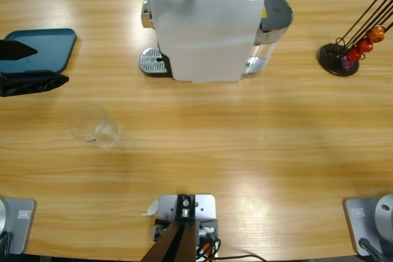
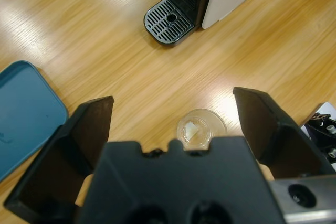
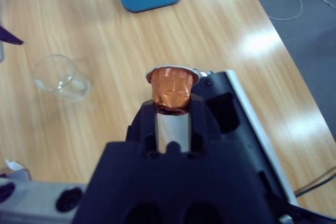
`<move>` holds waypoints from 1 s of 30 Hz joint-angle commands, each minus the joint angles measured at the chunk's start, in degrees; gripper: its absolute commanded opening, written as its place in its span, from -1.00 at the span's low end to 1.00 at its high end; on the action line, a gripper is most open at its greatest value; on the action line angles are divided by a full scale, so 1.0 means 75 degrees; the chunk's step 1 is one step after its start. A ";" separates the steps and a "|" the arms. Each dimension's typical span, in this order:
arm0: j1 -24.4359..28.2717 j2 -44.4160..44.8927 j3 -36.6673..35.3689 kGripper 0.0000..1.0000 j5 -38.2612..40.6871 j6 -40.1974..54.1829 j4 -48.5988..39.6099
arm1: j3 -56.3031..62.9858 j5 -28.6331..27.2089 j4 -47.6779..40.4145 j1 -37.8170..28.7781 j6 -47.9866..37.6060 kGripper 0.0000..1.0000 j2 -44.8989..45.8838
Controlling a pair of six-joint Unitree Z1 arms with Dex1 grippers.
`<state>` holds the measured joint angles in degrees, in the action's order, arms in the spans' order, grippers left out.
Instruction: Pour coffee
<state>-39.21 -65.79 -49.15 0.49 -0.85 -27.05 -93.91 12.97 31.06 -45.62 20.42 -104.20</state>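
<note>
Going left to right across the table: a blue tray sits at the far left, and the left gripper hangs right by it with its jaws spread wide and nothing between them. Its wrist camera looks down on the glass, which stands on bare wood near the gripper but not touching it. I can't make out any coffee in the glass, just something pale at the bottom, so I'd call it basically empty.

In the middle is the coffee machine. Its drip grate has nothing on it; the glass is well apart from it, toward the front left.

The right gripper is up at the top of the machine, pinched on an orange capsule, foil end outward. Far right there's a capsule rack with a few pods on it.

So my read: early days. Capsule is in hand but not loaded as far as I can tell, the glass isn't under the spout, and nothing's been brewed or poured.
</note>
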 commanded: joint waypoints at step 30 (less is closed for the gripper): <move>0.0071 -0.0005 0.0389 0.99 -0.0019 0.0050 -0.0071 | 0.0226 -0.0551 0.0128 0.0350 0.0477 -0.76 -0.0790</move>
<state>-39.20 -65.79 -48.73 0.49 -0.85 -27.05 -93.67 10.59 31.53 -44.00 23.41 -106.60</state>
